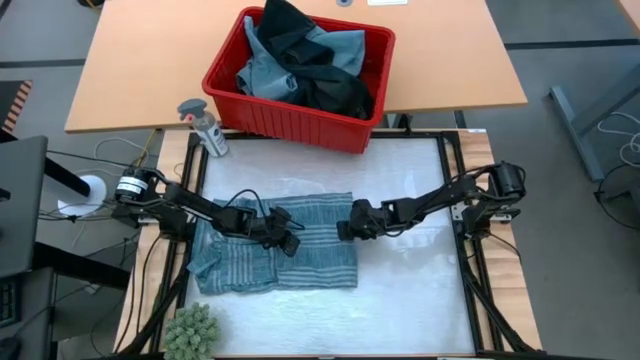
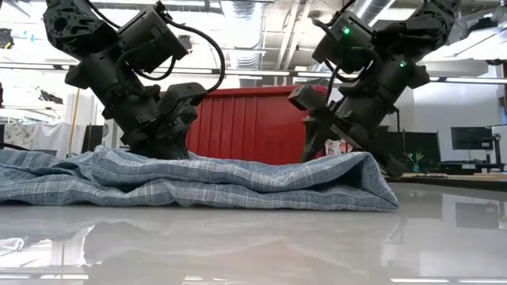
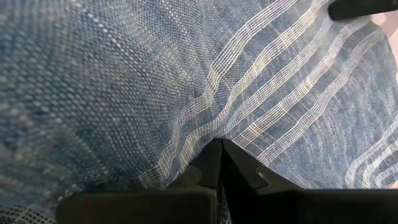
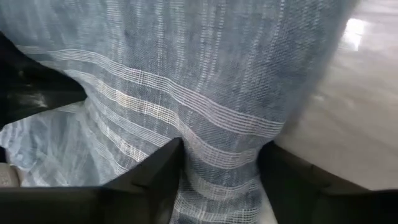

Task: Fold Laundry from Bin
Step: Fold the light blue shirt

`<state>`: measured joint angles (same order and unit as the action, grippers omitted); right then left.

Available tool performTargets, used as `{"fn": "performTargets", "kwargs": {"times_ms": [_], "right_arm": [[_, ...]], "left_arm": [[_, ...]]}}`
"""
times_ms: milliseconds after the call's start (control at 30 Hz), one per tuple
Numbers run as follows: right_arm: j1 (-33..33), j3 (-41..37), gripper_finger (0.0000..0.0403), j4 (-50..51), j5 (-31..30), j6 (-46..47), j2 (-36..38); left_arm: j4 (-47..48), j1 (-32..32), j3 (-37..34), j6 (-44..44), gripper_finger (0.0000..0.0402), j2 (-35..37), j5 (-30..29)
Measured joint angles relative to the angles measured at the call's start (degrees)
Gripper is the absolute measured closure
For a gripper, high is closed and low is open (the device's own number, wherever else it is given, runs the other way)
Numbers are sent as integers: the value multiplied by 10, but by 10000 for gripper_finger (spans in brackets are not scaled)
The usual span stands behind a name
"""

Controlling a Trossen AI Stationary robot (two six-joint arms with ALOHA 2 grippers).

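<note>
A grey-blue striped garment (image 1: 275,255) lies spread on the white work surface, left of the middle, its right edge doubled over into a soft fold (image 2: 372,178). My left gripper (image 1: 288,240) is shut, fingertips down on the garment's middle. At the garment's right edge, my right gripper (image 1: 346,230) is open with the fold between its fingers. Beyond the work surface the red bin (image 1: 230,85) stands on the wooden table, holding light blue and black laundry (image 1: 310,65). My left gripper (image 3: 221,144) slants down from the table's left, tips closed on the garment's upper layer near its middle (image 3: 205,127). The stripes pucker toward the tips. The cloth stays down on the table. How much cloth is between the tips, the fingers hide. My right gripper (image 4: 221,158) slants down from the table's right and straddles the garment's folded right edge (image 4: 217,134). Bunched cloth fills the gap and lies against the inner sides of both fingers (image 4: 163,167). The fold rests on the table, slack.
A spray bottle (image 1: 205,125) stands at the work surface's far left corner and a green plant-like ball (image 1: 190,330) at its near left corner. Bare white surface (image 1: 410,290) lies right of and in front of the garment.
</note>
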<state>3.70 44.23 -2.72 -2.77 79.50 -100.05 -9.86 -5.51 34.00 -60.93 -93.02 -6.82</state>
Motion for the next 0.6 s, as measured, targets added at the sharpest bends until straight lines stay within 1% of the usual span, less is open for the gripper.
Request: {"fn": "performTargets", "kwargs": {"times_ms": [67,200,233,333,400,500,600], "right_arm": [[-2,0,227,10,3,0,0],[-6,-1,356,16,7,-20,-2],[-8,-1,363,17,10,-28,-2],[-9,-1,361,20,15,-30,4],[-8,-1,361,30,15,-27,14],[-5,-1,361,83,7,-15,40],[-3,-2,361,162,-6,-13,70]], "left_arm": [[0,0,0,0,401,0,-1],[-5,0,0,0,401,-1,-11],[-5,0,0,-3,401,-1,-13],[-21,3,0,-9,401,-1,-14],[-36,8,0,-10,401,-1,-3],[-63,15,-1,-11,401,2,32],[-84,20,-1,-18,401,16,58]]}}
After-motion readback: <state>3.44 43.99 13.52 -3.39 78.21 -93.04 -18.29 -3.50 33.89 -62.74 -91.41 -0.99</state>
